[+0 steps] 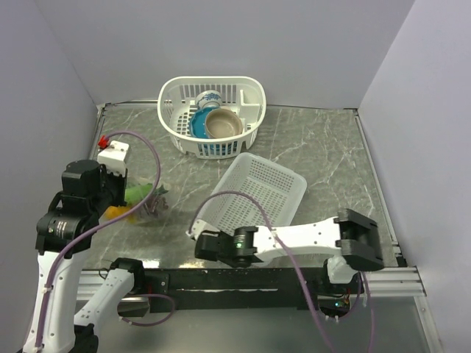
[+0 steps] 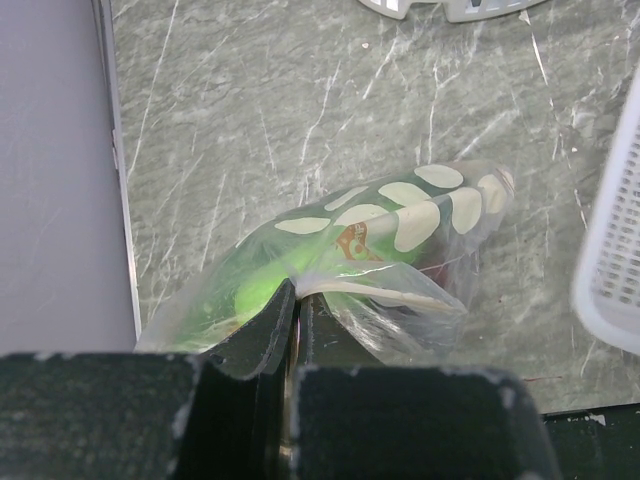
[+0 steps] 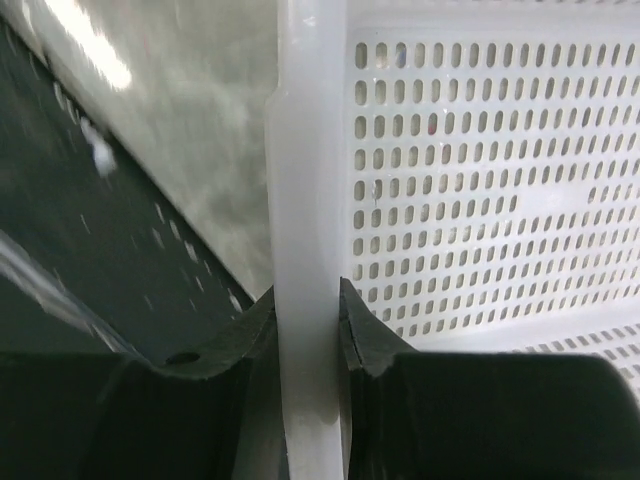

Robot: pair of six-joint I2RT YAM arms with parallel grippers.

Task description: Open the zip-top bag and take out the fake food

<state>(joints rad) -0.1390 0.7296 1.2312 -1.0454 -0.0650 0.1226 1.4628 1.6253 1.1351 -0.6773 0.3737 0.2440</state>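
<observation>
Your grey marbled bench carries two white baskets. The rectangular mesh basket lies near the middle, skewed to the bench edges. Your right end effector pinches its rim at the near left corner, one finger on each side of the white edge. The oval basket stands at the back, close behind the mesh one, holding a blue bowl, a brown bowl and a blue-and-white cup.

On the left side of the bench you have the zip-top bag, clear film printed with pale oval dots, just in front of the left arm. Your left end effector is pressed together on a fold of that film at the bag's near end. The fake food sits inside the bag: bright green shows through the plastic, and the top view shows a yellow-orange piece beside it. Whether the zip is open, you cannot tell.
</observation>
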